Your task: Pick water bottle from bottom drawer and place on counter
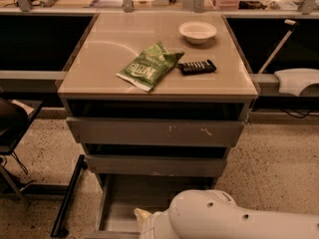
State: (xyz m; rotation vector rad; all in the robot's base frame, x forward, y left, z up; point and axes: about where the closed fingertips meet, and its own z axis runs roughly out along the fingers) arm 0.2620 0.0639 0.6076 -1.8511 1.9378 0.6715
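Our gripper [142, 216] sat low in the open bottom drawer [122, 203], mostly hidden by the white arm [224, 223], so we could not tell its state. We could not see the water bottle. Up beyond the gripper, the counter [94, 68] held a green chip bag [149, 65], black snack bar and white bowl [198, 31].

A speckled brown stone floor [279, 158] fills both sides, with a dark chair [11, 126] at the left edge. The gripper [142, 216] is at bottom middle.
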